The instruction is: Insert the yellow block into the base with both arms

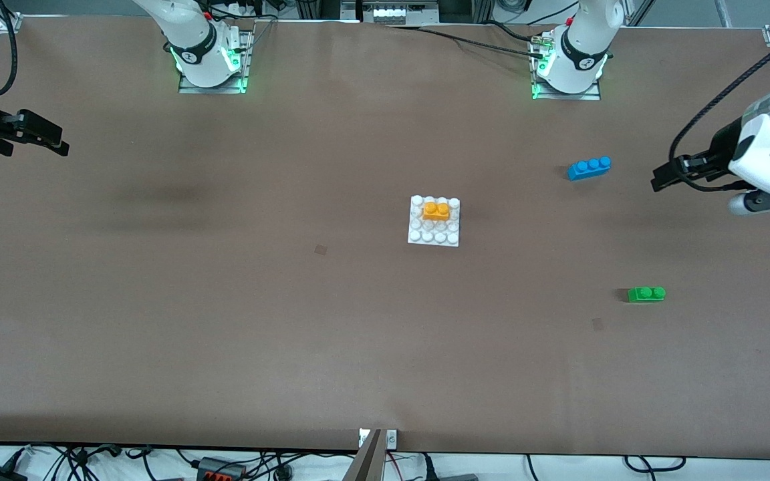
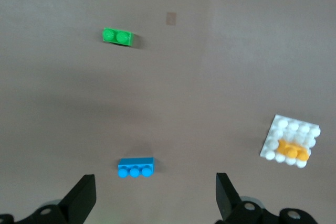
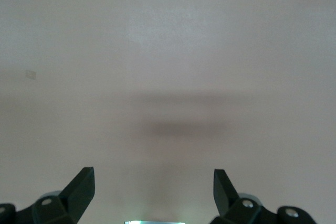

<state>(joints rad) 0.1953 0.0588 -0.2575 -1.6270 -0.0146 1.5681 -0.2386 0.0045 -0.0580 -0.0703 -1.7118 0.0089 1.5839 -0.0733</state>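
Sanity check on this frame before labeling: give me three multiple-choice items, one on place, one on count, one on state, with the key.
1. Where is the yellow block?
A. on the base
B. beside the blue brick
C. in a gripper

2. How many studs on the green brick?
A. one
B. two
C. four

3. State of the left gripper?
A. shut on a brick
B. open, empty
C. not in view

Key: A, it sits on the white studs; B, two round studs show; B, fingers spread with nothing between. The right gripper is open too.

The yellow block point(image 1: 436, 211) is orange-yellow on the white base point(image 1: 434, 239), the other bricks are blue point(image 1: 589, 168) and green point(image 1: 646, 294), and the table point(image 1: 224, 300) looks plain brown, perhaps pinkish.
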